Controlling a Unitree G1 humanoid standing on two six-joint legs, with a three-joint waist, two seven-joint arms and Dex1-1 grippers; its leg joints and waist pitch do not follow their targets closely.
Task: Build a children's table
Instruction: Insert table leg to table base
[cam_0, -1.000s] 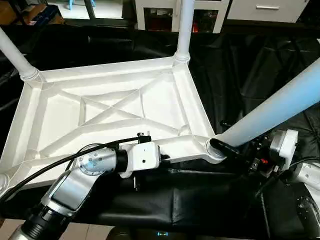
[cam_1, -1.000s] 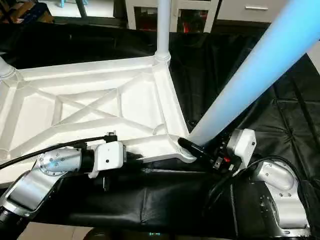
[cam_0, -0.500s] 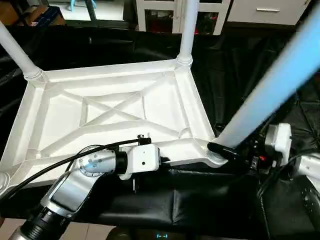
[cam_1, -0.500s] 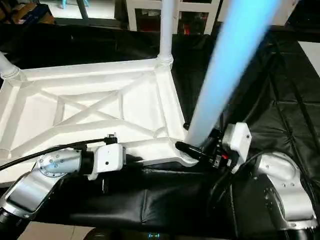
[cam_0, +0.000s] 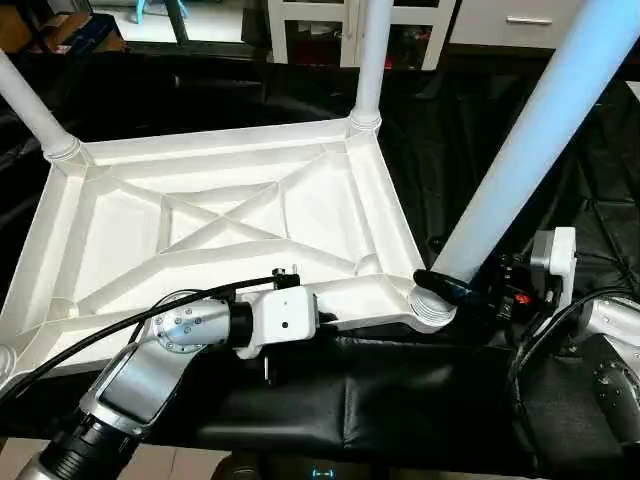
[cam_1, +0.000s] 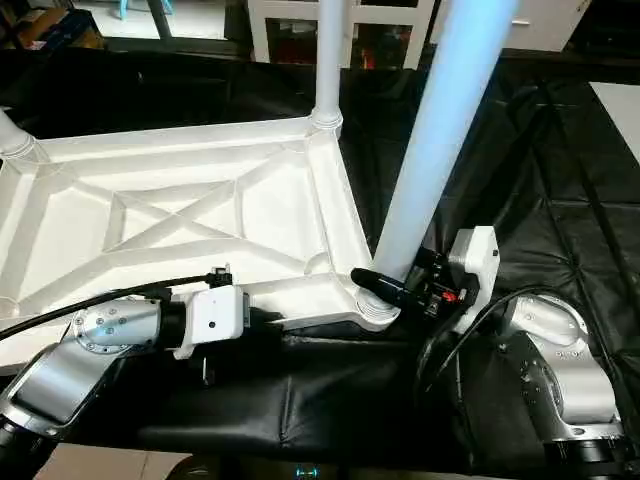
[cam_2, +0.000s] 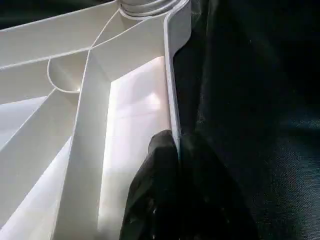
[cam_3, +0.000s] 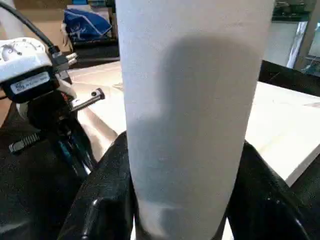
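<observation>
The children's table lies upside down: its white tabletop (cam_0: 120, 240) shows the X-ribbed underside. White legs stand in the far left socket (cam_0: 30, 105) and the far right socket (cam_0: 370, 60). My left gripper (cam_0: 330, 318) is shut on the tabletop's near rim (cam_2: 170, 90), one finger on each side of the thin wall. My right gripper (cam_0: 452, 290) is shut on a third leg (cam_0: 520, 150) just above the near right socket (cam_0: 432, 308). That leg leans up and to the right, its foot at the socket. Black fingers (cam_3: 105, 200) wrap the tube (cam_3: 190, 100).
The tabletop rests on a large work table draped in crinkled black cloth (cam_0: 400, 400). White cabinets (cam_0: 410, 25) stand behind it. A black cable (cam_0: 100, 335) runs along my left forearm. Black cloth stretches to the right of the tabletop.
My right gripper has swung the held leg from leaning far to the right to much nearer upright over the near right socket. The left gripper keeps its hold on the rim.
</observation>
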